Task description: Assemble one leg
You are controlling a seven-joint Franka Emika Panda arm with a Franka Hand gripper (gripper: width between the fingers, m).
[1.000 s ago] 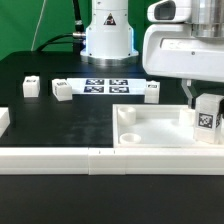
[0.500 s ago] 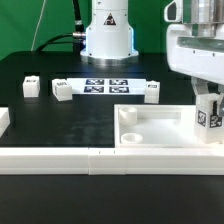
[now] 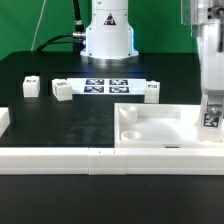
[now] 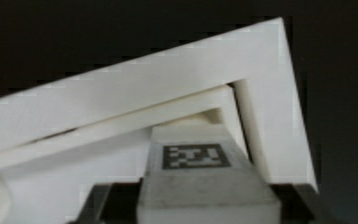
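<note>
My gripper (image 3: 209, 108) is at the exterior view's far right, shut on a small white leg (image 3: 210, 117) with a black-and-white tag. It holds the leg upright at the right end of the large white square panel (image 3: 160, 128). In the wrist view the leg (image 4: 197, 158) sits between my dark fingers (image 4: 115, 202), right by the panel's corner (image 4: 247, 80). My gripper (image 4: 197, 208) grips the leg's sides. I cannot tell whether the leg touches the panel. Three more legs (image 3: 31, 87) (image 3: 63, 91) (image 3: 152, 91) lie on the black table.
The marker board (image 3: 105, 86) lies at the back middle, before the arm's base (image 3: 107, 35). Long white border rails (image 3: 60, 158) run along the front edge. A white piece (image 3: 3, 120) is at the exterior view's left edge.
My gripper has moved toward the exterior view's right with the leg in it. The leg now sits nearer the panel's right corner. The panel has shifted slightly. The other legs have not moved.
</note>
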